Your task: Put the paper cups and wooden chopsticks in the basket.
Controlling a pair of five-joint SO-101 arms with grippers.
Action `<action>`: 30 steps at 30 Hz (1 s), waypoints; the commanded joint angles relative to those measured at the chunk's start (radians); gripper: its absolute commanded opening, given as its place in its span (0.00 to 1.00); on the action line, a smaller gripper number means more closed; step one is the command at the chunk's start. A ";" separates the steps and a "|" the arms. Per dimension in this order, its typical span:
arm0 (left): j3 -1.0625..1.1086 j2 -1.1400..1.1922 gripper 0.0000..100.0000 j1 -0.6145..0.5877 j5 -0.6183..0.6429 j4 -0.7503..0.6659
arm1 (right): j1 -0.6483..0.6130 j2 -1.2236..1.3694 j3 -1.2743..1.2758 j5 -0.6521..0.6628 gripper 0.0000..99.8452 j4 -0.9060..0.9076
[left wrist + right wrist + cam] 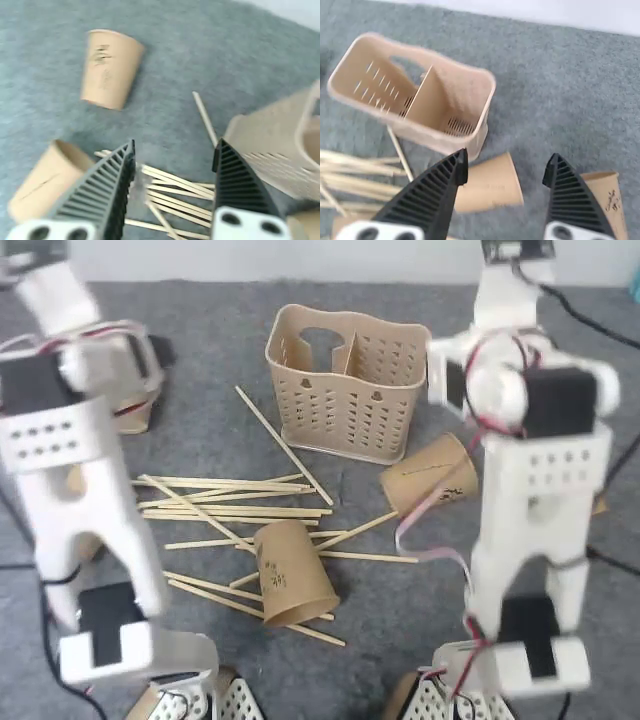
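Two pincers spread wide and both empty, so this looks like the very first grab of the job. The right pincer (pixel 509 165) hangs over a paper cup (pixel 490 187) lying on its side just beside the basket (pixel 415 95), with a second cup (pixel 605 197) near it. The left pincer (pixel 175 155) hovers above the scattered wooden chopsticks (pixel 170 192), and a third cup (pixel 293 575) sprawls across those sticks. The basket stands upright on the grey counter (pixel 200 370), both compartments looking empty. Next call, I'd say: the right pincer drops, closes across that cup's wall, lifts and lowers it into a compartment. The chopsticks lie flat and thin, likely a trickier pinch.
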 commanded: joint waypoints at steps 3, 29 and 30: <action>0.004 -0.009 0.24 -0.166 -0.086 -0.011 | -0.079 -0.292 0.351 0.152 0.25 0.041; -0.275 0.311 0.24 -0.649 -0.172 -0.012 | -0.835 -1.121 1.717 0.657 0.25 -0.469; -0.275 0.310 0.24 -0.681 -0.172 -0.026 | -0.835 -1.098 1.757 0.657 0.25 -0.545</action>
